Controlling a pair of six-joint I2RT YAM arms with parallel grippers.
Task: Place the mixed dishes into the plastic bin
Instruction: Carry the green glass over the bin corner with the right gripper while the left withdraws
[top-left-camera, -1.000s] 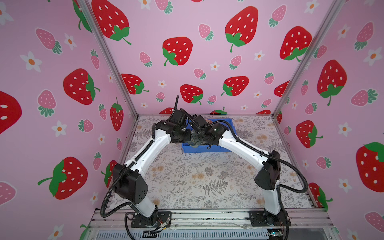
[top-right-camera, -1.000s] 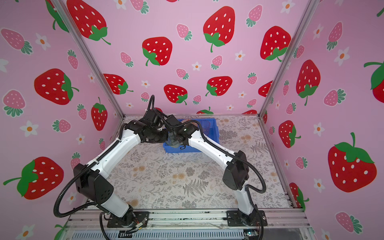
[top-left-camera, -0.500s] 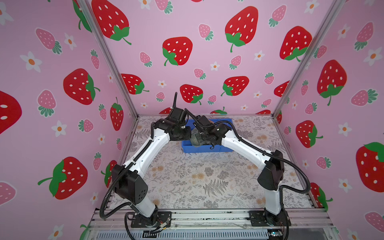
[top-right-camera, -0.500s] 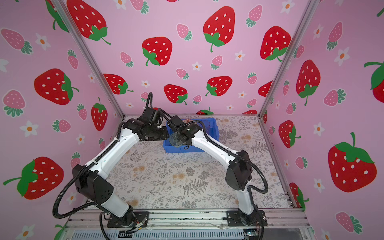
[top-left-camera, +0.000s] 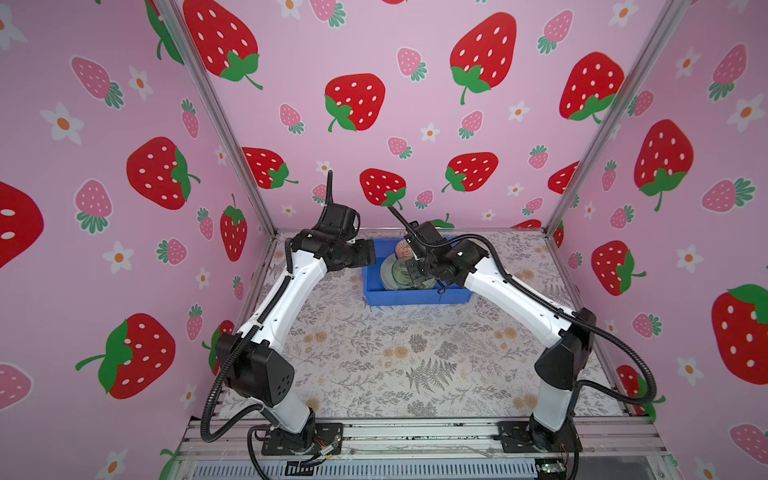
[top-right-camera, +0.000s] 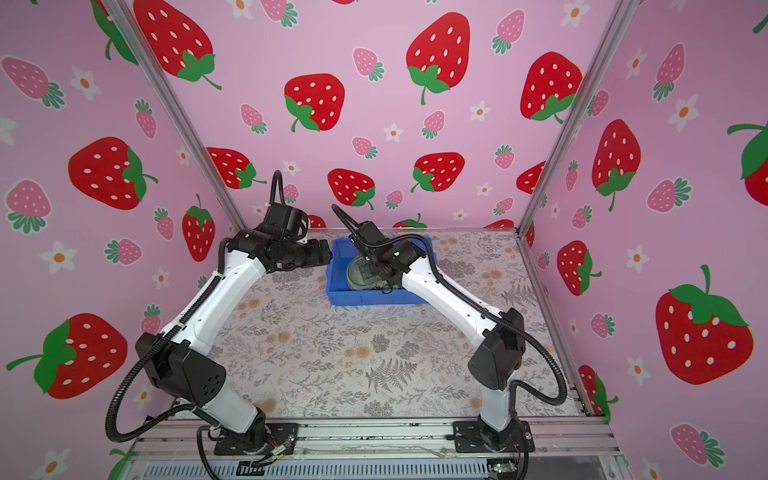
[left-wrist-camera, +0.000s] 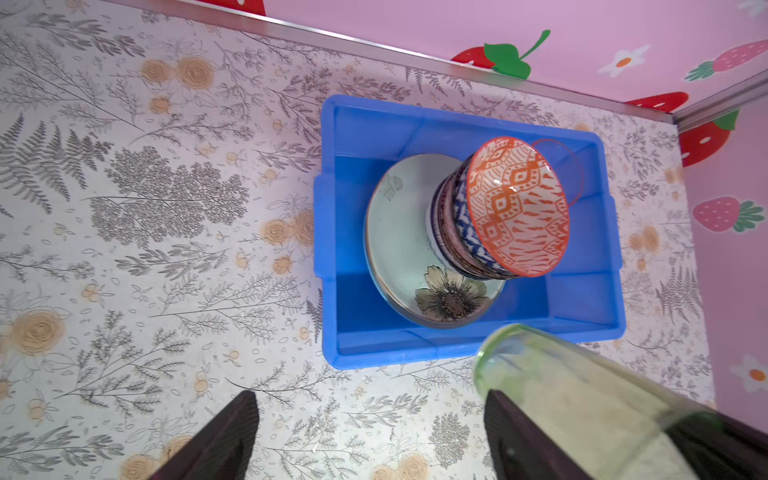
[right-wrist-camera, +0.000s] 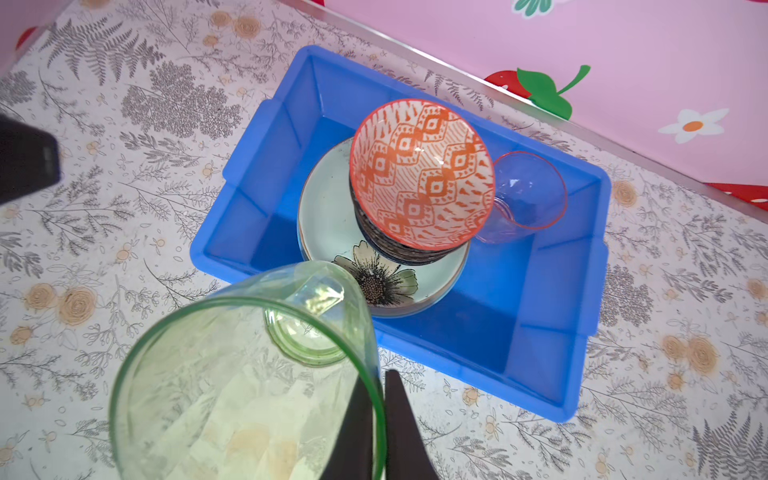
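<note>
**Item in hand.** The green tumbler (right-wrist-camera: 232, 374) is held in the air at the near side of the plastic bin (right-wrist-camera: 519, 291), tilted with its base toward the bin. The right end effector (right-wrist-camera: 380, 432) is closed narrow on the glass wall at the mouth, one finger inside and one outside. The left end effector (left-wrist-camera: 370, 440) stands wide above the bench (left-wrist-camera: 166, 208). The tumbler passes just beside one of its fingers, and nothing is gripped.

**Bin contents.** The flower plate (right-wrist-camera: 328, 216) tops a plate stack. Nested bowls sit on it, with the orange-red bowl (right-wrist-camera: 419, 174) uppermost. A pink-tinted tumbler (right-wrist-camera: 528, 191) rests against the bowls near the far wall.

**Handling properties (judged).**
- Rigid, thin-walled glass, so it is likely brittle on impact with ceramic or other glass.
- The surface is smooth, so expect low friction at the pads.
- It is probably light, but a rim pinch carries the body's weight to one side, so the glass may pivot in the grip.

**Grasp point.** The wall pinch at the mouth suits a narrow closure. A grasp across the body needs the wide setting.

**Placement.** Lower onto bare bin floor, clear of the bowl stack, and release only once the base is supported
</note>
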